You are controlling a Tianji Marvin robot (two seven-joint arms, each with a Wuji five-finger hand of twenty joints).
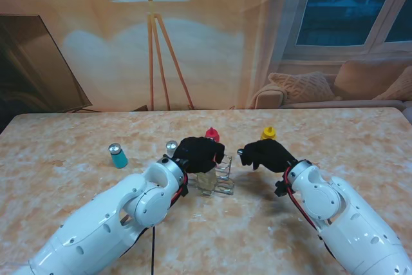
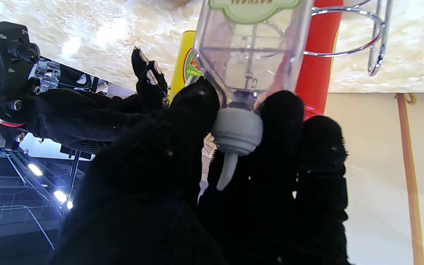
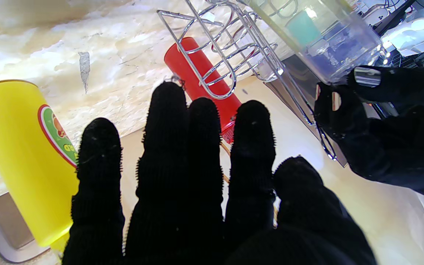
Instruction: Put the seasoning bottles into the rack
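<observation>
My left hand (image 1: 198, 154) is shut on a clear seasoning bottle (image 2: 250, 48) by its grey nozzle cap (image 2: 237, 130), holding it at the chrome wire rack (image 1: 219, 181); the rack's rings (image 2: 359, 33) show beside the bottle. A red bottle (image 1: 212, 135) stands just behind the rack and a yellow bottle (image 1: 268, 134) stands to its right. My right hand (image 1: 265, 155) hovers in front of the yellow bottle (image 3: 20, 154) with fingers (image 3: 168, 147) spread and nothing in it. A teal bottle (image 1: 118, 156) and a small silver-capped one (image 1: 171, 147) stand to the left.
The marble table (image 1: 77, 204) stretches wide on both sides. Behind it are a floor lamp (image 1: 154, 37), a dark screen (image 1: 35, 62) at the left and a sofa (image 1: 335, 88) under the window.
</observation>
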